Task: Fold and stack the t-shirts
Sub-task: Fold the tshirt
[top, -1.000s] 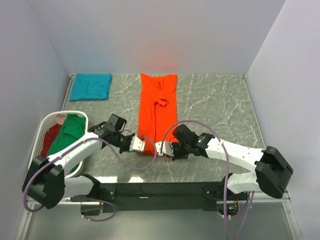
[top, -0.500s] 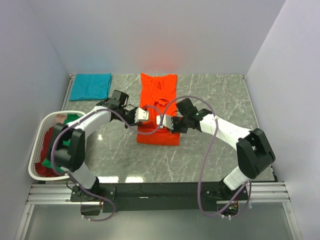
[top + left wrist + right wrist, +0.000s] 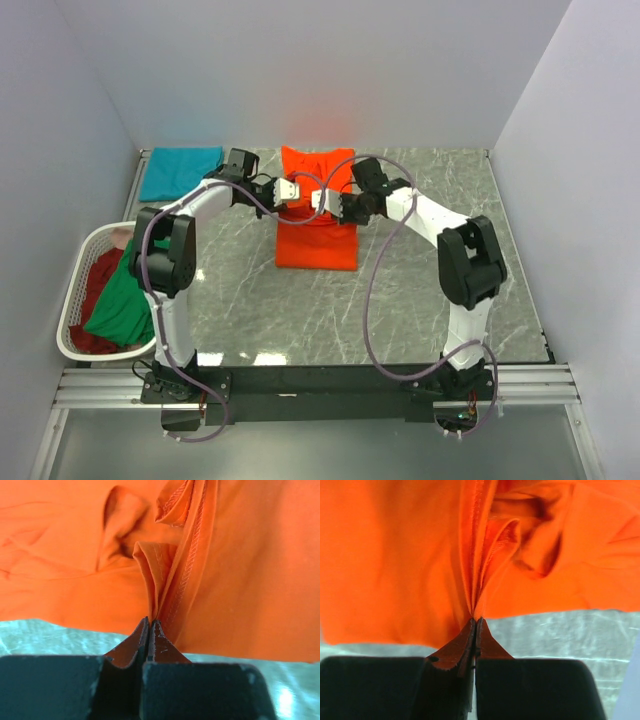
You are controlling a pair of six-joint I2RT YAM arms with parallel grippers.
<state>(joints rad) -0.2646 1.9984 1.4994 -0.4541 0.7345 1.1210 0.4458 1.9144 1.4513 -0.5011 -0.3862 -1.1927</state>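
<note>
Left tool (image 3: pixel 289 190) clamped tight, right tool (image 3: pixel 321 200) likewise, both reaching forward

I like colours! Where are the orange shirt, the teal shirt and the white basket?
orange t-shirt (image 3: pixel 316 245): top external view, on its folded near half.
teal t-shirt (image 3: pixel 180 172): top external view, middle of the folded cloth.
laundry basket (image 3: pixel 70 312): top external view, on its left wall.

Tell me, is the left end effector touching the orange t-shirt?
Touching. The left wrist view shows the left end effector clamped shut on a hemmed fold of the orange t-shirt.
</note>
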